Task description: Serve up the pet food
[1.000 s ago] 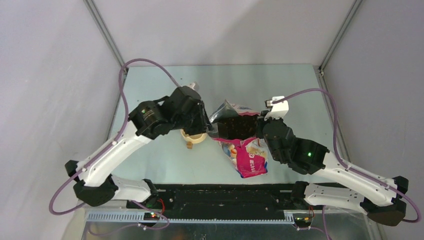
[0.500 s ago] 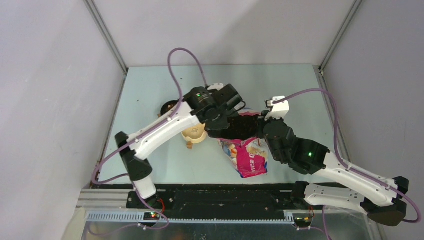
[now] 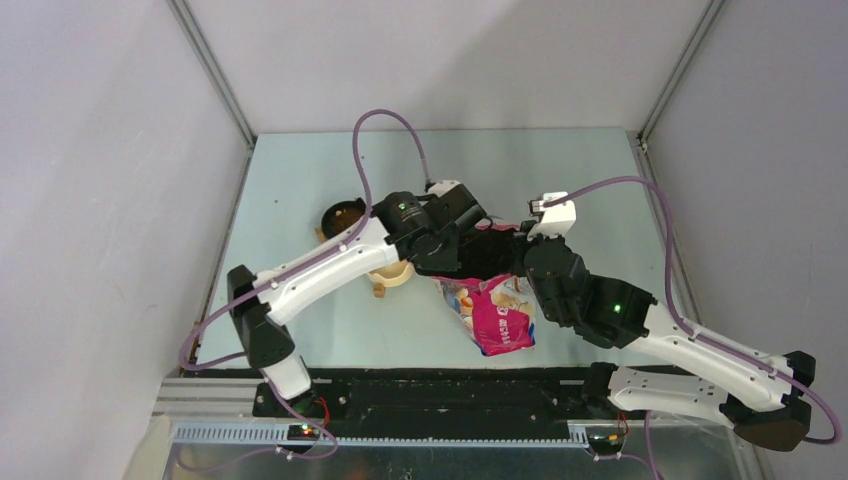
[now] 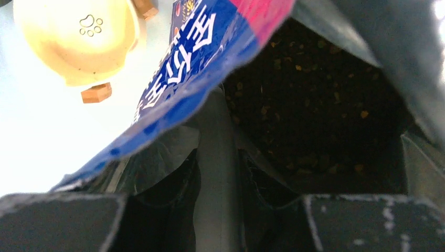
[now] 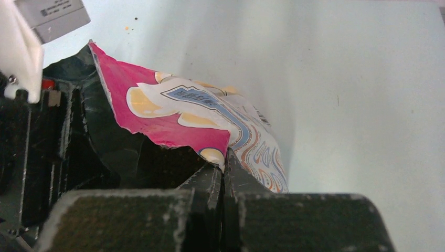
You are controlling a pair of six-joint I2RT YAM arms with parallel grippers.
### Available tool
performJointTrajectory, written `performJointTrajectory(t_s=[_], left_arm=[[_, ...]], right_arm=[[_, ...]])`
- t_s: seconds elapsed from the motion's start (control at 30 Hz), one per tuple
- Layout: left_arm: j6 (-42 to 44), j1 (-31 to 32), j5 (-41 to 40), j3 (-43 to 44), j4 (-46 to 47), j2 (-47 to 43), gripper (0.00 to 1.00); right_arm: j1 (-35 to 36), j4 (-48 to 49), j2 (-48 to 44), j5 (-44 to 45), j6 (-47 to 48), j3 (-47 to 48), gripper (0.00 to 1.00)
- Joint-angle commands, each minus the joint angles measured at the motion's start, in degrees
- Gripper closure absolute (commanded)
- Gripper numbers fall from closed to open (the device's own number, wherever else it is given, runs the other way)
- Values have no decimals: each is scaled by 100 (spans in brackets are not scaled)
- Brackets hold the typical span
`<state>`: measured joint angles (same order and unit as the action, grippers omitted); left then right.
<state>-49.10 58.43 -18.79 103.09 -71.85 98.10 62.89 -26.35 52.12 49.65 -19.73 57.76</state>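
The bag (image 3: 495,320) lay open on the surface (image 3: 560,180), white Chinese characters on its blue side. The right end effector (image 5: 223,168) pinched the bag's rim. A paw-printed bowl (image 4: 78,47) sat beside the bag. The left end effector (image 4: 218,157) clamped a grey scoop (image 4: 216,136) reaching inside, where the pet food (image 4: 315,105) lay.

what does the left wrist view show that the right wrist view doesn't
Only left wrist: the pet food inside the bag, the cream bowl, and a grey scoop in the left pincer. Only right wrist: the right pincer shut on the bag's pink rim. Both: the bag and the pale table.
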Motion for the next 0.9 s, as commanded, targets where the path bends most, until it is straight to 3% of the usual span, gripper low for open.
performJointTrajectory(t_s=[0.0,0.23,0.43,0.87], left_arm=[[432,-52,516,-875,1272,-433,100],[219,-476,1640,-2692,3560,-1391,100],[-159,-874,2441,-3914,4901,-2076,100],[-313,-913,2587,-4273,4971,-3101,100]], right_arm=[[0,245,-134,159,-110,147,100],[-25,172,-247,134,-192,136,100],[-32,474,-507,48,-92,-65,100],[-92,535,-455,168,-27,-89,100]])
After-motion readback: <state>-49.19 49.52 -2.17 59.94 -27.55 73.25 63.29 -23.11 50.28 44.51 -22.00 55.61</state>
